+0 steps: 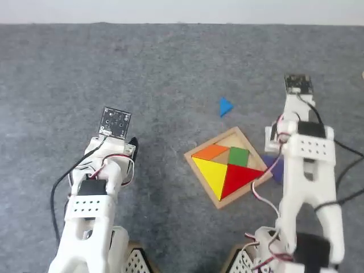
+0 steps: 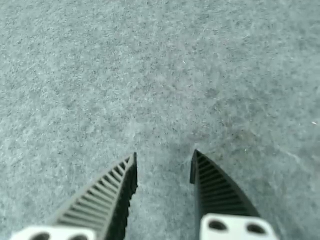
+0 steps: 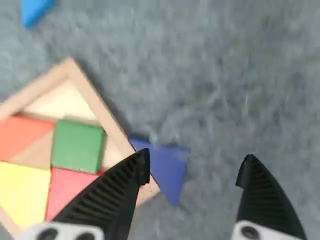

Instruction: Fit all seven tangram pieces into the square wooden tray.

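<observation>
Sitting cornerwise right of centre in the high view, the square wooden tray (image 1: 230, 139) holds five pieces: an orange parallelogram (image 1: 210, 152), a green square (image 1: 239, 156), a yellow triangle, a red triangle and a small tan-brown triangle. Its upper corner is bare wood. A dark blue triangle (image 3: 167, 165) lies on the carpet against the tray's right outer edge, and a light blue triangle (image 1: 225, 106) sits well apart, above the tray.

The right gripper (image 3: 196, 156) hangs over the dark blue triangle with its jaws spread wide and nothing between them. One finger sits above the tray's rim and the red triangle. If it descends as it stands, that finger would probably strike the rim, jolting the tray and unseating placed pieces, or push the triangle away.

The right arm covers most of the dark blue triangle in the high view, while the right wrist view shows its shape and its contact with the rim. The left gripper (image 2: 164, 155) is parted and empty over grey carpet (image 2: 160, 75).
</observation>
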